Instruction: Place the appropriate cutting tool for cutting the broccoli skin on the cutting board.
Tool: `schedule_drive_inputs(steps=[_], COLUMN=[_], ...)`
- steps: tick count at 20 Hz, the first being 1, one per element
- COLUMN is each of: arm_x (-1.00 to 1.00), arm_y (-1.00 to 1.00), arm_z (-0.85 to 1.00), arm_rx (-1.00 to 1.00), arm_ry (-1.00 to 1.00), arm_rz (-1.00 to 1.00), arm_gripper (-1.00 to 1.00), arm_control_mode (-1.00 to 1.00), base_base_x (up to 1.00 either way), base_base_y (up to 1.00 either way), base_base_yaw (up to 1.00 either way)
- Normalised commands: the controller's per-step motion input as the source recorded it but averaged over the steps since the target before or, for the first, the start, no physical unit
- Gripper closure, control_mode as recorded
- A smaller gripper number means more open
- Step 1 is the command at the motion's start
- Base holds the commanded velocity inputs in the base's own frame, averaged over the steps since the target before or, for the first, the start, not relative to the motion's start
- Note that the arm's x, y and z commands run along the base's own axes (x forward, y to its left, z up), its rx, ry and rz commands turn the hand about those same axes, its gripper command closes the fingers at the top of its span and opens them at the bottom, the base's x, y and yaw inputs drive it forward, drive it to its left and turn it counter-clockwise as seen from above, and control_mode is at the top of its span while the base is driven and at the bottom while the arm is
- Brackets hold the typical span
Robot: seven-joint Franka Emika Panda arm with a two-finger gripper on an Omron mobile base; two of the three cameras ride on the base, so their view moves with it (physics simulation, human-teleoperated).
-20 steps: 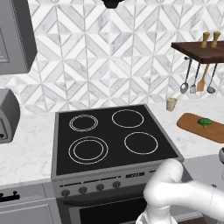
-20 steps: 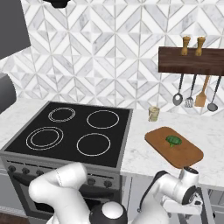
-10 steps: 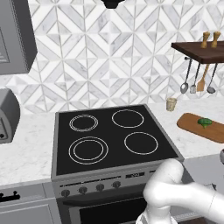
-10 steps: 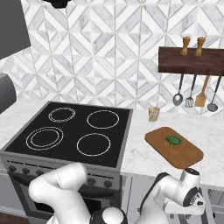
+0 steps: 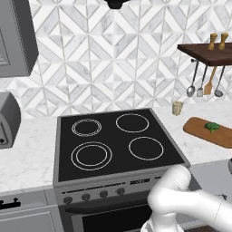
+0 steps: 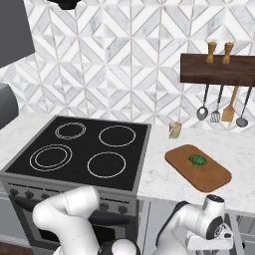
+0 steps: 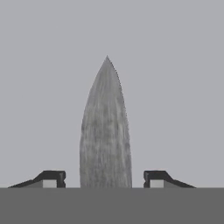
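Observation:
A grey pointed blade (image 7: pixel 105 131), the cutting tool, lies on a flat grey surface and points away from the hand. My gripper (image 7: pixel 104 178) straddles its wide end. A dark fingertip (image 7: pixel 51 177) stands on each side, with a gap to the blade, so the jaws are open around it. The reddish-brown cutting board (image 6: pixel 215 177) rests on the counter right of the stove, with the small green broccoli (image 6: pixel 197 160) on it. The left base view shows the board (image 5: pixel 199 127) and the broccoli (image 5: pixel 211 127) at its right edge. My arm's wrist (image 6: pixel 214 230) hangs low, in front of the counter below the board.
A black four-ring stove (image 6: pixel 89 149) fills the middle. A small cup (image 6: pixel 175 130) stands by the wall between the stove and the board. A dark wall shelf (image 6: pixel 218 69) carries two shakers and hanging utensils. A grey toaster (image 5: pixel 8 120) sits on the left counter.

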Motion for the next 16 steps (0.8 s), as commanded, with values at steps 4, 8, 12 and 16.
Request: schedule_drive_inputs(steps=[4,8,12,16], arm_x=[-0.23,-0.17,-0.11,0.00], arm_y=[0.03,0.00,0.00,0.03], arm_z=[-0.29,0.00,0.54,1.00], arm_rx=[0.02,0.12,0.15,0.12], arm_ry=[0.04,0.02,0.04,0.05], arm_rz=[0.10,0.11,0.08,0.08], arm_gripper=[1.00,1.00,1.00,1.00], arm_control_mode=[-1.00,-1.00,-1.00,-1.00], base_base_x=[0.00,0.00,0.00,0.00], base_base_y=[0.00,0.00,0.00,0.00], base_base_yaw=[0.00,0.00,0.00,0.00])
